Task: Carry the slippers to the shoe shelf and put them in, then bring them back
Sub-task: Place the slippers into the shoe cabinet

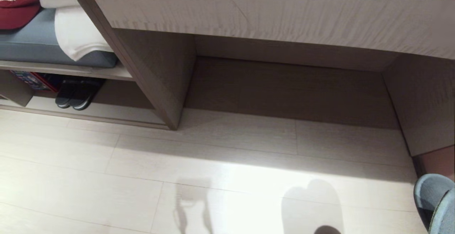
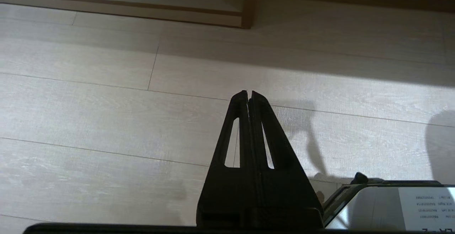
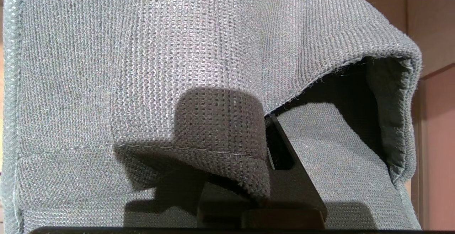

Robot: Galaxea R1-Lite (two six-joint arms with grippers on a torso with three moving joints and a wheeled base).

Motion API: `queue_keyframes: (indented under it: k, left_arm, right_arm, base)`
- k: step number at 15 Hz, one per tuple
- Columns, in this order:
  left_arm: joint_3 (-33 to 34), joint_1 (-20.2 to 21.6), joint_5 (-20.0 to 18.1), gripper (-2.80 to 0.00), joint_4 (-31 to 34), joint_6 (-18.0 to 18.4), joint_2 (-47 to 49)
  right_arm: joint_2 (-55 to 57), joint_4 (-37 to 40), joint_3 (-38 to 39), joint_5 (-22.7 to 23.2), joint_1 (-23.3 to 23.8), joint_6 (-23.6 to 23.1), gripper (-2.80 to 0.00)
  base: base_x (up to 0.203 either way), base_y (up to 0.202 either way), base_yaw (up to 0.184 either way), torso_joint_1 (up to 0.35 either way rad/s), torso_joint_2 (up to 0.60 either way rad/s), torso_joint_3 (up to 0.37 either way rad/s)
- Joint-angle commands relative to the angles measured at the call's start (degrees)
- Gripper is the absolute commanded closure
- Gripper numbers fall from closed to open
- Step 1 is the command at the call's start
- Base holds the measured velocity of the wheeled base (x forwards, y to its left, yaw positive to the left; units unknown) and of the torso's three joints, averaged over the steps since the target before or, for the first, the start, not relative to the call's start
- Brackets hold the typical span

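The slippers (image 3: 142, 67), grey knit fabric with wide toe bands, fill the right wrist view. My right gripper (image 3: 265, 120) is shut on the slippers' toe bands, one black finger (image 3: 284, 156) showing beside the fabric and the tips hidden under it. In the head view only the slippers' blue-grey ends (image 1: 435, 200) show, at the lower right edge above the floor. The shoe shelf (image 1: 106, 117), pale wood with a low front lip, lies at the far left under a bench; its lip (image 2: 160, 12) also shows in the left wrist view. My left gripper (image 2: 249, 93) hangs shut and empty over the floor.
Black shoes (image 1: 76, 95) stand inside the shelf's compartment. Above it are a grey cushion (image 1: 35, 42), white towels (image 1: 76, 31) and a red cap (image 1: 16, 6). A long desk counter (image 1: 270, 6) with a deep recess (image 1: 284, 85) under it stands straight ahead. Pale floorboards (image 1: 142, 177) stretch in front.
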State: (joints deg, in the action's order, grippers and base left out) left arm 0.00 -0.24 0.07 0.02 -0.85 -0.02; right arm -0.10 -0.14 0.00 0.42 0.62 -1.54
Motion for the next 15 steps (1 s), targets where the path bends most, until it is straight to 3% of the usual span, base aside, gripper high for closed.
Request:
queue_keyframes:
  k: [1, 15]
  left_arm:
    - [0.1, 0.0, 0.0, 0.0, 0.0, 0.0, 0.1]
    - [0.1, 0.0, 0.0, 0.0, 0.0, -0.1, 0.0]
  right_arm:
    - [-0.1, 0.0, 0.1, 0.0, 0.0, 0.0, 0.0]
    - [-0.1, 0.0, 0.1, 0.0, 0.0, 0.0, 0.0]
  base:
    - [0.0, 0.0, 0.0, 0.002, 0.0, 0.199]
    - [0.0, 0.0, 0.0, 0.003, 0.0, 0.203]
